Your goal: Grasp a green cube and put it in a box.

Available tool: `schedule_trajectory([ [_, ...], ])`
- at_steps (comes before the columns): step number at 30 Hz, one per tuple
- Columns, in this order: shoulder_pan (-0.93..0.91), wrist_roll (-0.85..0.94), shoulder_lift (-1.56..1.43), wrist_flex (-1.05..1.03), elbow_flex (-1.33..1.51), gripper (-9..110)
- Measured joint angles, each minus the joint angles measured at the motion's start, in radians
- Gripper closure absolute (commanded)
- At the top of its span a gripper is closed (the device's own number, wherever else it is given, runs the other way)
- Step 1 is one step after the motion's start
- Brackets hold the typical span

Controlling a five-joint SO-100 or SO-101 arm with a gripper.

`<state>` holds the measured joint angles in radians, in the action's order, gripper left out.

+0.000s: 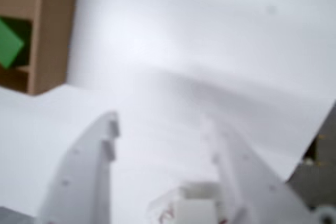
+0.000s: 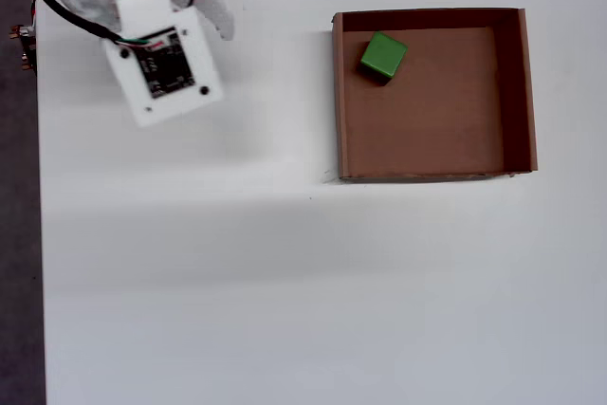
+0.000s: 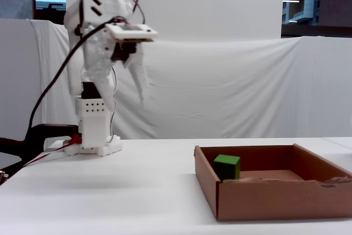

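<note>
**Cube in the box, my claw empty and aloft**

Well, my claw (image 1: 163, 129) hangs spread apart with nothing between its two white fingers (image 1: 86, 171), only bare white table (image 2: 285, 282) beneath them in the wrist view. The fixed view shows me folded up high near my base (image 3: 93, 136), fingertips pointing down, well clear of the tabletop. The green cube (image 2: 383, 56) sits inside the box (image 2: 517, 92), on its floor in the corner at the upper left of the overhead view, close to both walls there. From my wrist I catch only a blurred corner of the box with a slice of green at the left edge.
</note>
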<state>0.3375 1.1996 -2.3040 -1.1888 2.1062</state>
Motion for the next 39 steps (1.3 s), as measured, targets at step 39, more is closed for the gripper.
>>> schedule_trajectory([
  [39, -0.578, -0.006, -0.876, -0.060, 0.870, 80],
])
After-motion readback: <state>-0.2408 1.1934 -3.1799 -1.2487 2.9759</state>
